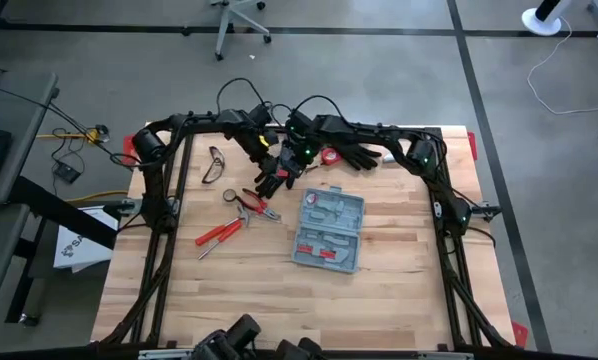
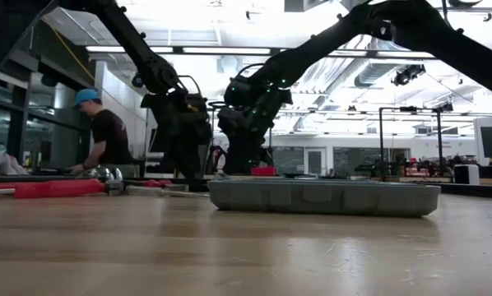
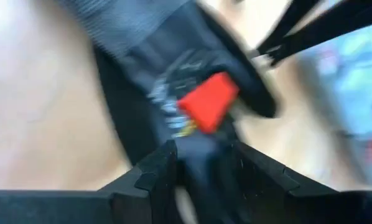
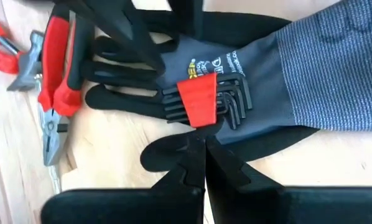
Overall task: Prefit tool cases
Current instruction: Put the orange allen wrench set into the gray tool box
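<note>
Butcher-block table point(image 1: 279, 290) on a grey concrete floor point(image 1: 379, 80) with dark seams; an office chair base point(image 1: 241, 25) sits at the top of the high view. Open grey-blue tool case point(image 1: 328, 229) lies flat, centre of the table, just right of the red-handled pliers point(image 1: 259, 204) and safety glasses point(image 1: 214, 164). Both arms meet at the top centre over a black-and-grey glove point(image 4: 248, 81) carrying a red-holdered hex key set point(image 4: 206, 99). Left gripper point(image 3: 201, 165) has its fingers spread, straddling the glove. Right gripper point(image 4: 203, 163) fingers are clenched together, tips at the glove's edge. In the low view a person point(image 2: 98, 136) in a blue cap stands at the left, behind the table.
</note>
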You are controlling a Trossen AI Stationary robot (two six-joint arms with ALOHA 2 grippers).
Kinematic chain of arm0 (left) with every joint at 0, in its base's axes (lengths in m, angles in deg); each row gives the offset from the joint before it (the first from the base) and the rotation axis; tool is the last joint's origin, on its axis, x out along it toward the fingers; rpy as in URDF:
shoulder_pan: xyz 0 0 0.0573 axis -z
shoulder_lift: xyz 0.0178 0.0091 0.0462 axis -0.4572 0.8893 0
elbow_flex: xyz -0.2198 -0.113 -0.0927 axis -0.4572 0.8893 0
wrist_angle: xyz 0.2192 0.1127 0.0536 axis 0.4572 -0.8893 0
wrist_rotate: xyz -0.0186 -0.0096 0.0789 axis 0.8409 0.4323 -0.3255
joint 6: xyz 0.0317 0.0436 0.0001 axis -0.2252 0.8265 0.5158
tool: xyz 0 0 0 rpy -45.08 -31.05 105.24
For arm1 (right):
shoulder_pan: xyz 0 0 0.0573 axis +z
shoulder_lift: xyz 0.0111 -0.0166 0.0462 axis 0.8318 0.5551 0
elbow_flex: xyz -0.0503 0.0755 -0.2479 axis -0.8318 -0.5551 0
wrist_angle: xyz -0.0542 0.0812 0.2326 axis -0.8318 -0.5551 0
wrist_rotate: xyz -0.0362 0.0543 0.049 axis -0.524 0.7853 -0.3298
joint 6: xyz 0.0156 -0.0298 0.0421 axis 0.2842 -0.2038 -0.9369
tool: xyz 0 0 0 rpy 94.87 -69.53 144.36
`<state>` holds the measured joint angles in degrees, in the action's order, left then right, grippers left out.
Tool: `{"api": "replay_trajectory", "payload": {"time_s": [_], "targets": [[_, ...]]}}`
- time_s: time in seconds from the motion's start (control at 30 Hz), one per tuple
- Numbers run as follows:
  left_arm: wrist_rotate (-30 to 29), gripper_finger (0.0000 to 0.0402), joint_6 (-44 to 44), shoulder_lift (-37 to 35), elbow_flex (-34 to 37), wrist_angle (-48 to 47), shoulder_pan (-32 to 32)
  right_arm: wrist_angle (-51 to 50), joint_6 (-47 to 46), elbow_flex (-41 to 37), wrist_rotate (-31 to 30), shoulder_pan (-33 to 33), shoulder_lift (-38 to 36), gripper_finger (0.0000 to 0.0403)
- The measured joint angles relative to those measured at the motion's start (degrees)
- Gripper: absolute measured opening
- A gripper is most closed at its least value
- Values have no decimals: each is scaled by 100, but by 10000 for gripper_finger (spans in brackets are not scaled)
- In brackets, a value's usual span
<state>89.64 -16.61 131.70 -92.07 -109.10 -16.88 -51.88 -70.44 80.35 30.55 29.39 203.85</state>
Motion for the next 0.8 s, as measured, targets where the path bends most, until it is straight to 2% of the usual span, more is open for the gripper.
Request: {"api": "replay_trajectory", "payload": {"time_s": [0.1, 0.23, 0.47, 0.6, 0.67, 0.8], "targets": [[841, 147, -161, 0, 0, 18, -208, -24, 169, 0, -52, 28, 0, 0], [1005, 147, -291, 0, -2, 20, -381, -32, 346, 0, -151, 75, 0, 0], [1641, 147, -340, -2, -2, 45, -464, -99, 623, -2, -302, 113, 0, 0], [1938, 147, -388, -3, -2, 65, -455, -447, 966, 40, -334, 159, 0, 0], [1809, 147, -473, -7, -4, 135, -414, -591, 969, 64, -259, 174, 0, 0], [822, 147, -684, -7, -4, 493, -229, -488, 665, 70, 170, 86, 0, 0]]}}
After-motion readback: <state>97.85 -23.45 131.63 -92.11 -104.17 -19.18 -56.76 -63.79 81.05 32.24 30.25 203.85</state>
